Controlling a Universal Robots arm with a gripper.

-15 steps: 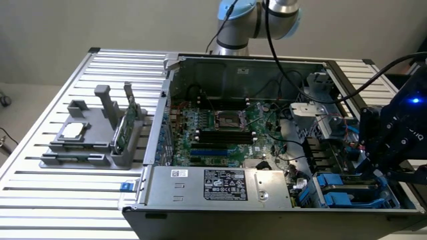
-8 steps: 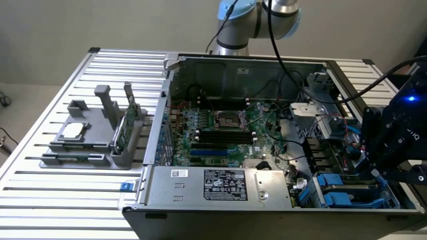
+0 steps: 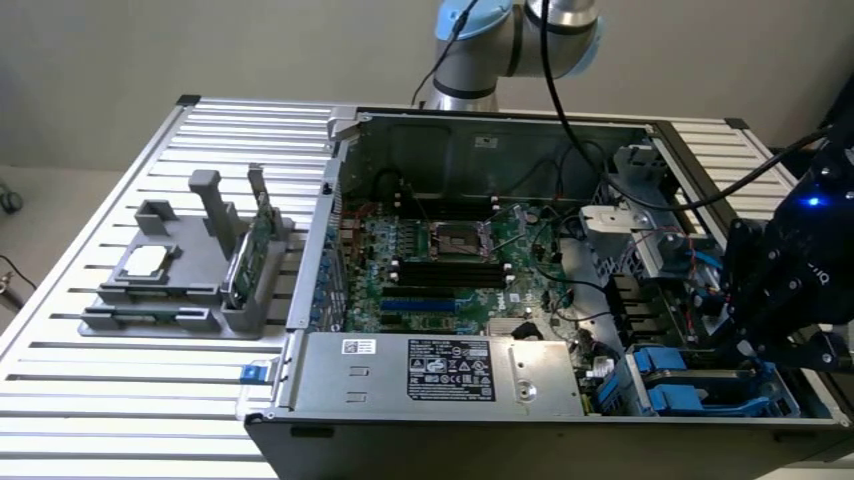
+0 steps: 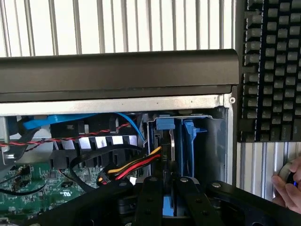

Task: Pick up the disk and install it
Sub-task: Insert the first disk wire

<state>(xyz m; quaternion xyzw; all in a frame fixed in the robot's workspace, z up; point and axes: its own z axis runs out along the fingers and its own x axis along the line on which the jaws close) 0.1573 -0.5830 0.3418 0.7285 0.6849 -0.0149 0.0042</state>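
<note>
Fingers [image 4: 170, 197] of the gripper [image 3: 774, 345] pinch the disk [image 4: 172, 155] edge-on, blue carrier showing, above the drive bay [image 4: 207, 141] in the computer case [image 3: 441, 130]. A clean seat probably depends on holding it square to the bay walls, clear of the cables [image 4: 136, 165] just beside. Beyond lies the slatted table [image 4: 117, 23].

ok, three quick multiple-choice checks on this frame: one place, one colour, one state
1. Where is the black pincer?
A over the grey fixture
B at the drive-bay corner of the open grey computer case
C over the motherboard

2. What colour frames the silver hard disk?
A red
B green
C blue

3. What is the pincer's state?
A wide open, empty
B shut on the disk
C parked off the table

Key:
1 B, the bay walls sit just ahead of it.
2 C, blue plastic shows between its fingers.
3 B, the fingers clamp that frame.
</note>
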